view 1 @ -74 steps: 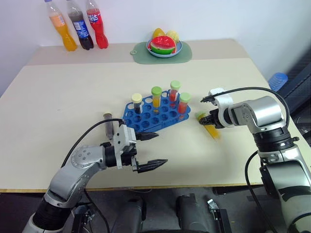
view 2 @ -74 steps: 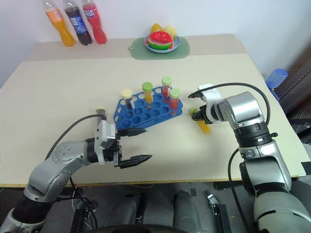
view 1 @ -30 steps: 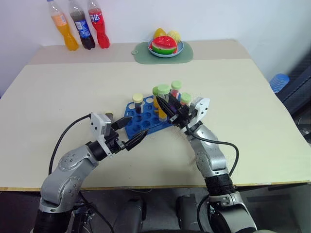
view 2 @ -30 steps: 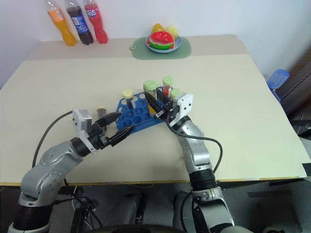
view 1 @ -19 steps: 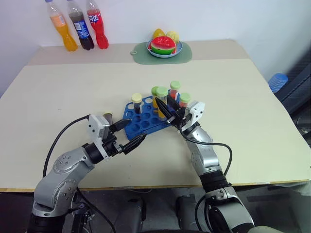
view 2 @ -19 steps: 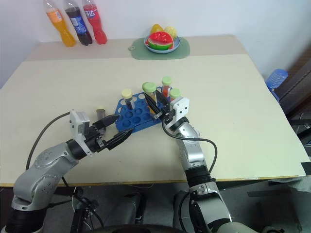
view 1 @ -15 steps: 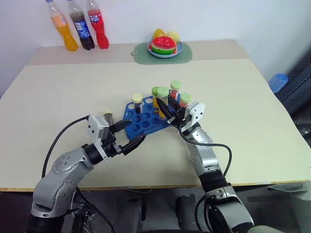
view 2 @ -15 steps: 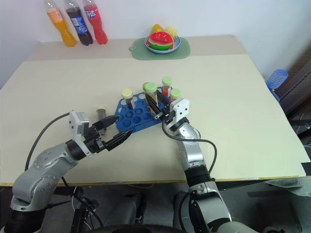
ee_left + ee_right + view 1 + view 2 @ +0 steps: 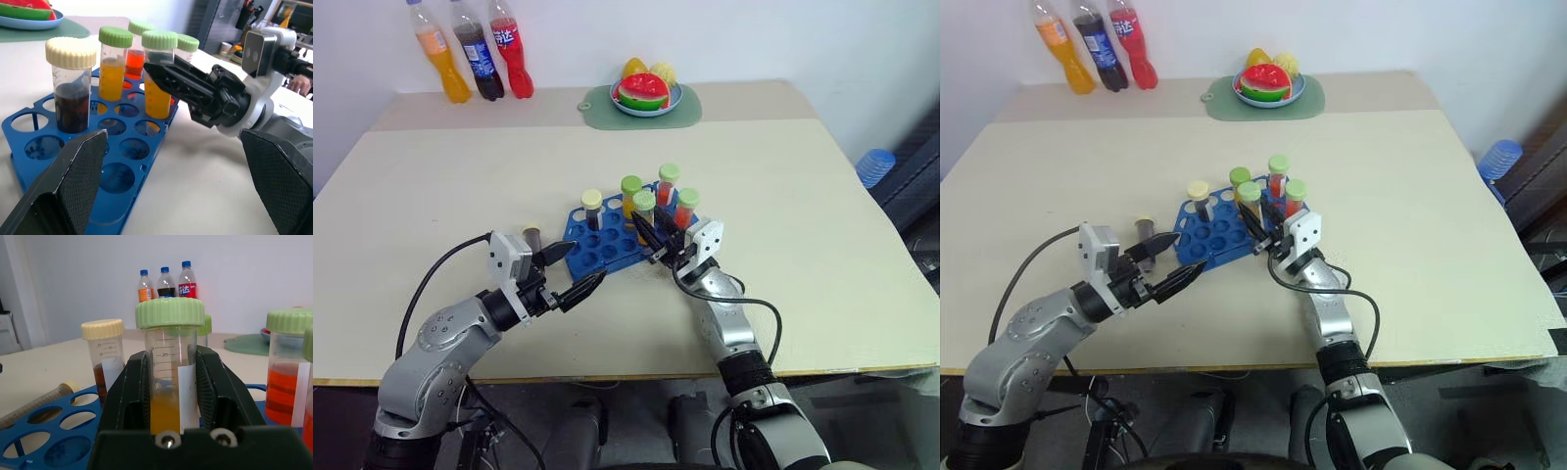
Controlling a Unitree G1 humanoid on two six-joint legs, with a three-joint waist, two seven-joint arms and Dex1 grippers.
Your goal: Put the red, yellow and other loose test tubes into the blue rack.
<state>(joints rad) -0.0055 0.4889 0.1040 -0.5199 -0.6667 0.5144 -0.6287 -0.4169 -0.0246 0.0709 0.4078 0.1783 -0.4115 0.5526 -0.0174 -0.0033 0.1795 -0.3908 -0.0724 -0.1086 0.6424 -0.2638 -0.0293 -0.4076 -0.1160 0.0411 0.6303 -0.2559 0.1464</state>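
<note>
Blue plastic forms the rack [image 9: 625,238], which lies flat on the beige table [image 9: 431,186] between the two grippers.

Right gripper [image 9: 171,382]: the two black fingers [image 9: 128,391] are closed on a yellow tube [image 9: 169,377] with a green cap and a white label. The tube is upright between the pads, the cap above the fingertips and the lower end at the rack's top plate, over a hole at the edge nearest the gripper. Whether it has entered the hole cannot be told.

Beyond the fingers of the right gripper stand four seated tubes: a brown tube [image 9: 591,208] with a cream cap, a second yellow tube [image 9: 630,194] with a green cap, and two red tubes [image 9: 667,183] with green caps. All four are upright in the rack.

Left gripper [image 9: 576,272]: the fingers are spread wide apart and grip nothing. The tips point at the rack's near corner, just short of it.

Loose brown tube [image 9: 530,239]: it lies on its side on the table, just beside the left gripper's upper finger and near the rack's end.
</note>
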